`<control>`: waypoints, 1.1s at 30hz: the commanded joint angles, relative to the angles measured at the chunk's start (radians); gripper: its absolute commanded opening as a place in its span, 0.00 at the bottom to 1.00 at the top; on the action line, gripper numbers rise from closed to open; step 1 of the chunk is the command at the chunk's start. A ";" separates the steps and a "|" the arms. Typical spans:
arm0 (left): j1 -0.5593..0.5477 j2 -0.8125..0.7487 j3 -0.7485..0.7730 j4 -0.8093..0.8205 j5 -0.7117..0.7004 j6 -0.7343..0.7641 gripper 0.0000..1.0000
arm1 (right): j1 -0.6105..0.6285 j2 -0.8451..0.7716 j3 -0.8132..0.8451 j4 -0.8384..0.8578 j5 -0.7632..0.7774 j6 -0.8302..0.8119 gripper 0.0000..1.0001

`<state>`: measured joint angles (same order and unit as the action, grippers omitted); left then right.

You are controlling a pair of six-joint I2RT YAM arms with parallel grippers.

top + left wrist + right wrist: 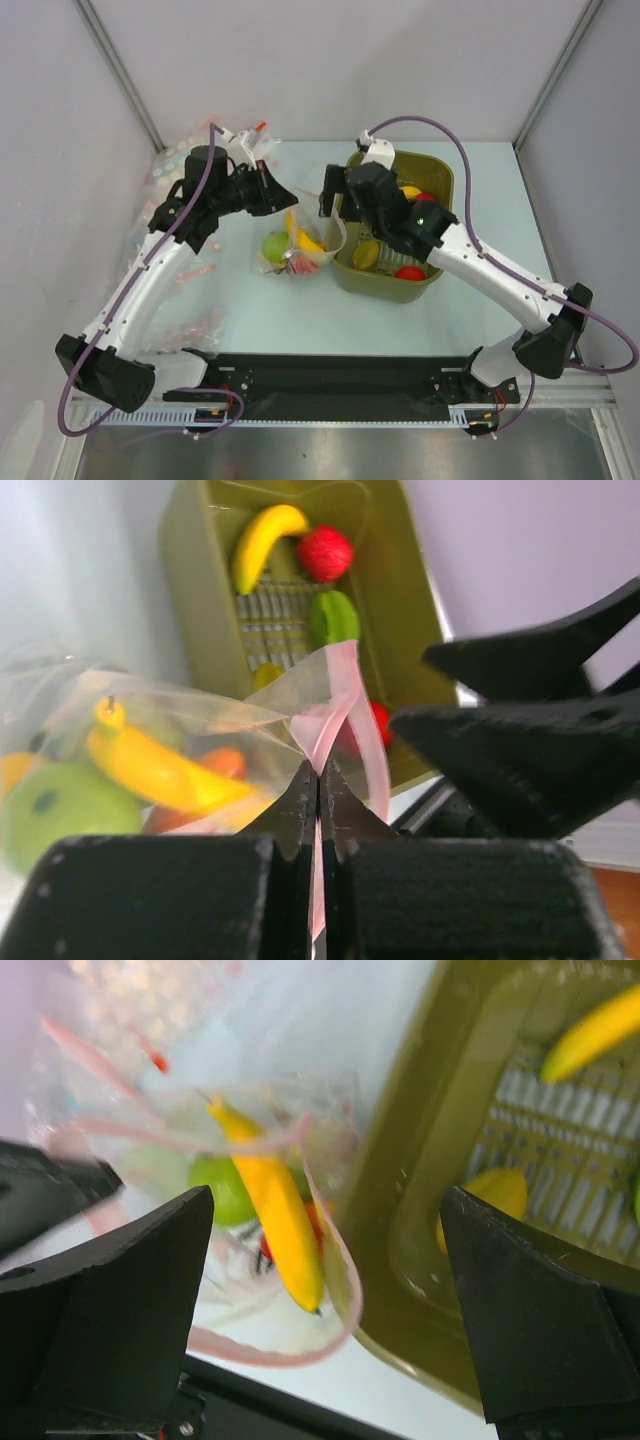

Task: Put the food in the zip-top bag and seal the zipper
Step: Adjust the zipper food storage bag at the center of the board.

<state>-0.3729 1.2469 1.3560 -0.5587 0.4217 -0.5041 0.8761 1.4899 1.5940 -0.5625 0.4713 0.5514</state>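
The clear zip-top bag [293, 252] lies on the table just left of the olive tub [440, 180]. Its mouth is held up by my left gripper [320, 772], which is shut on the pink zipper [345, 695]. Inside the bag I see a yellow banana [277, 1210], a green apple [224, 1186] and something red-orange [222, 761]. My right gripper [328, 1200] hangs wide open over the bag's mouth with nothing between its fingers. In the tub lie more food: a banana [262, 540], a red tomato [325, 552], a green piece [333, 616] and a lemon [497, 1194].
Other clear bags [195, 325] lie along the left wall [165, 180] and near the left arm. A black rail [340, 375] runs across the table's near edge. Enclosure walls stand close at the left, back and right.
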 commanded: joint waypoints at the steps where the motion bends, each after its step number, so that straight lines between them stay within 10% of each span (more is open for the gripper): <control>1: -0.003 -0.035 -0.102 0.316 0.170 -0.126 0.00 | 0.017 -0.098 -0.118 -0.030 0.119 0.093 1.00; 6: 0.022 -0.003 -0.397 0.874 0.352 -0.552 0.00 | 0.009 -0.143 -0.241 0.085 -0.039 0.078 1.00; 33: 0.405 -0.106 -0.456 0.824 0.431 -0.472 0.00 | -0.057 -0.155 -0.470 0.338 -0.256 -0.191 0.95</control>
<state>0.0097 1.1881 0.8936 0.2085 0.8684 -0.9867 0.8242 1.3930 1.1423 -0.2771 0.2798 0.4057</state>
